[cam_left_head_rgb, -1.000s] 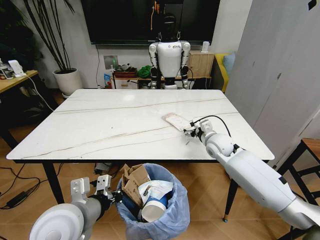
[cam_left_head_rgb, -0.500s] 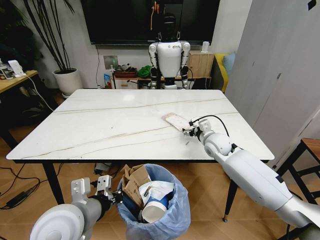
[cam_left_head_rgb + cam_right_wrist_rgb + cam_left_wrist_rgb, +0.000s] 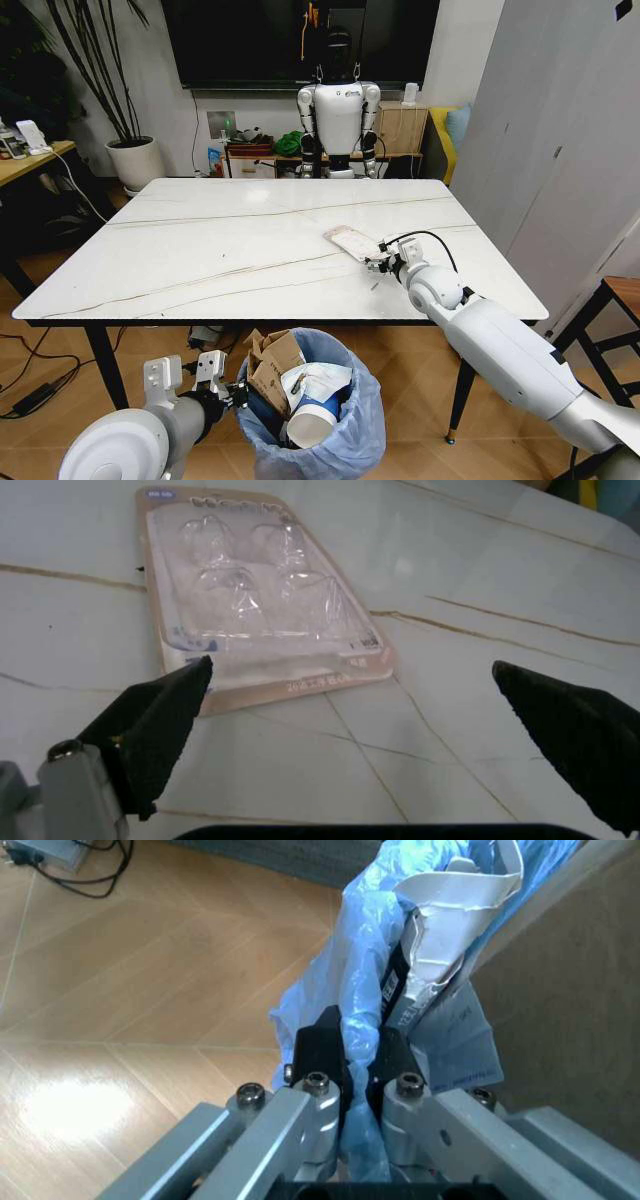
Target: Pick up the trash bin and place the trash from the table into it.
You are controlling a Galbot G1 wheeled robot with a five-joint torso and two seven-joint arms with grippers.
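One last piece of trash, a flat blister pack (image 3: 352,242) with clear bubbles, lies on the marble table (image 3: 220,250) toward its right side. Right gripper (image 3: 377,262) sits just beside it with its fingers (image 3: 160,720) spread wide, holding nothing. Down below the near table edge, the trash bin (image 3: 320,420) is stuffed with cardboard and a blue paper cup (image 3: 312,420), and the left gripper (image 3: 355,1054) is pinched tight on the blue bag at its rim.

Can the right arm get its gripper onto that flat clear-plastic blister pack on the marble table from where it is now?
Probably yes. The right gripper is open, low over the white marble table, with the flat clear-plastic blister pack just ahead of its fingers and nothing between them.
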